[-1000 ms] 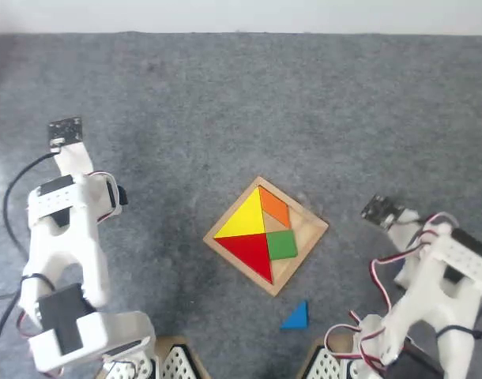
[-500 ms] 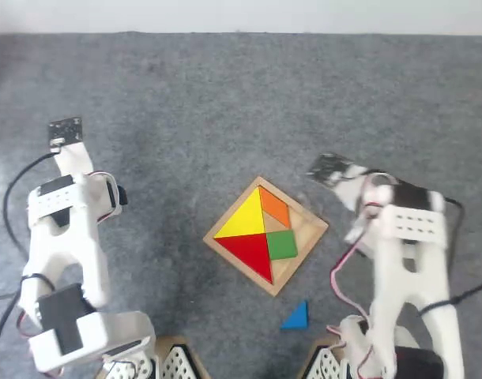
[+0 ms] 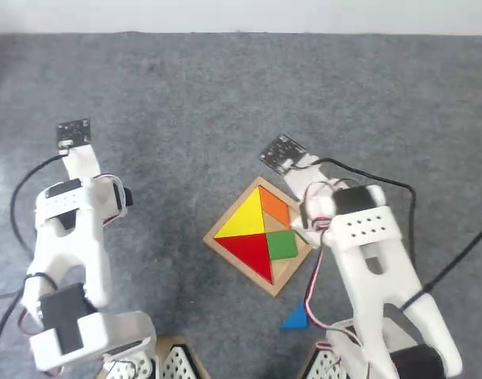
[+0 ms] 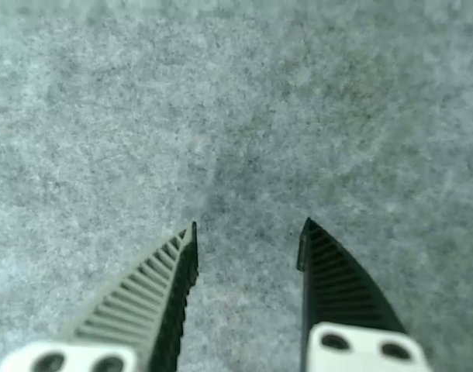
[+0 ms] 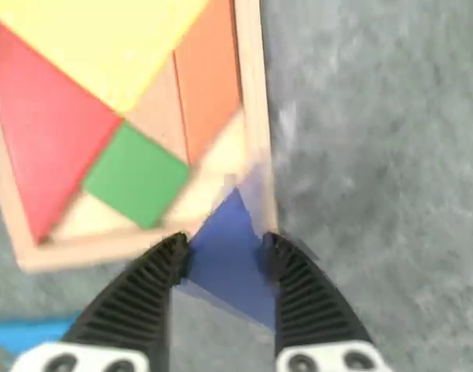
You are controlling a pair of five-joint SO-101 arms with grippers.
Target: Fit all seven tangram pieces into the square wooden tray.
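Far left, the left gripper (image 4: 248, 232) has barely shifted in the last second: jaws parted and empty over bare grey counter (image 3: 186, 103), well apart from the square wooden tray (image 3: 231, 207). Centre, the tray holds a yellow triangle (image 3: 245, 221), red triangle (image 3: 250, 251), orange piece (image 3: 275, 207) and green square (image 3: 282, 245), with a light blue triangle (image 3: 295, 317) loose on the counter near it. The right arm (image 3: 367, 245) has swung in from the right edge and now stretches over the tray's right corner, right gripper (image 5: 225, 239) clamped on a dark blue piece (image 5: 225, 263) at the rim, so seating it looks next.
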